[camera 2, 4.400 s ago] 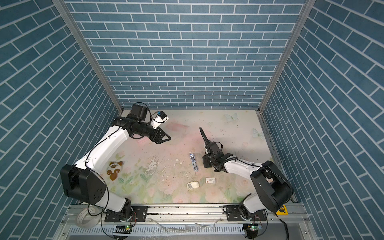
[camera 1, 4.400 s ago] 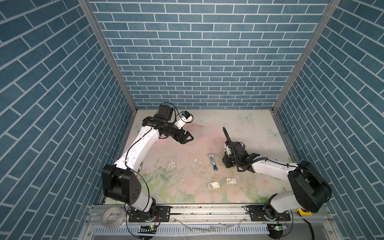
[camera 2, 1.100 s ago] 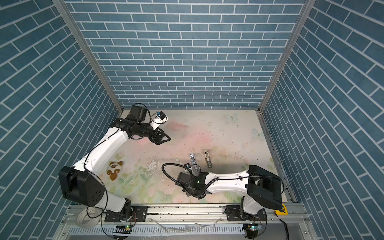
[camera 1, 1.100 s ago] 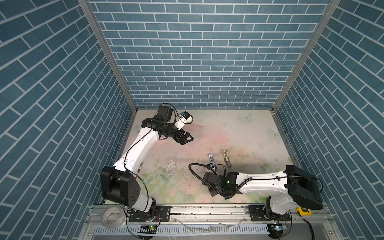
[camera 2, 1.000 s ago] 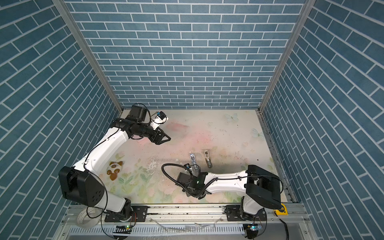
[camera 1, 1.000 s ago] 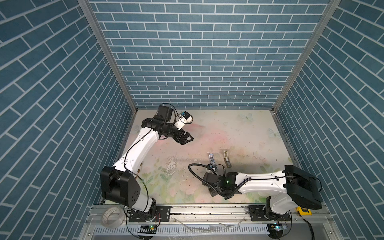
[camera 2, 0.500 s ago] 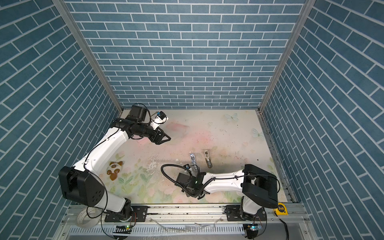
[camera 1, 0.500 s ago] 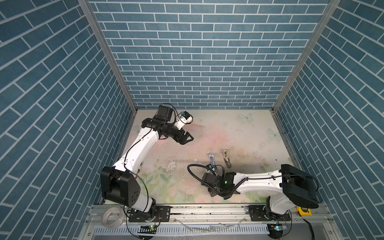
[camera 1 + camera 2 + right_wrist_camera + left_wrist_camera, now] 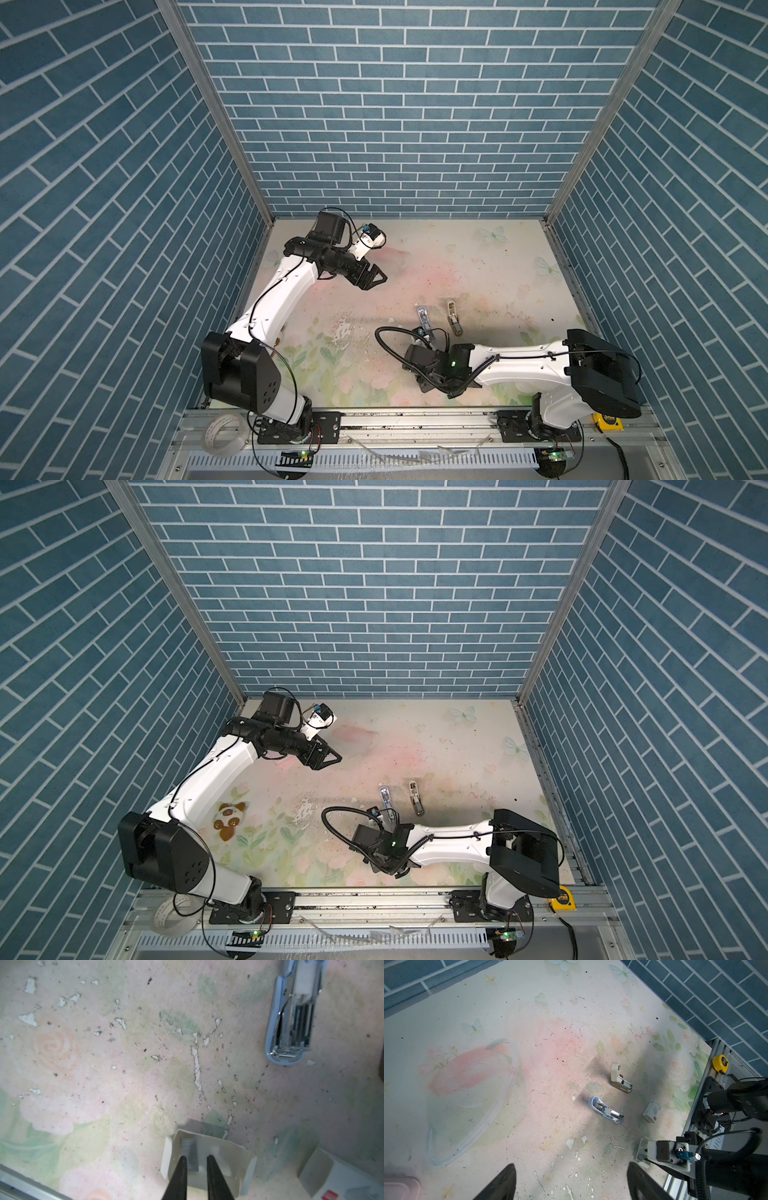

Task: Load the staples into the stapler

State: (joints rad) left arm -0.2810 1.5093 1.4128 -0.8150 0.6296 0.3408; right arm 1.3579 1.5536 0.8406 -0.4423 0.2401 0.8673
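Observation:
The staples (image 9: pixel 189 1152), a short grey strip, lie in a small white cardboard tray (image 9: pixel 226 1155) near the table's front. My right gripper (image 9: pixel 197 1158) hangs over the tray, its jaws a narrow gap apart astride the strip, with a sliver of space on one side. A blue stapler (image 9: pixel 291 1022) lies opened up just beyond it, seen in both top views (image 9: pixel 423 318) (image 9: pixel 386 799). A beige stapler (image 9: pixel 454 318) lies beside the blue one. My left gripper (image 9: pixel 376 277) hovers open and empty at the back left.
A white sleeve with a red mark (image 9: pixel 342 1180) sits next to the tray. A pink tray rests on the mat under the left arm. A yellow tape measure (image 9: pixel 607 420) and a tape roll (image 9: pixel 222 432) lie on the front rail.
Some seconds ago my right gripper was at the beige stapler; it now hangs over the tray at the front. In the last second it crept slightly left. The left arm stayed put.

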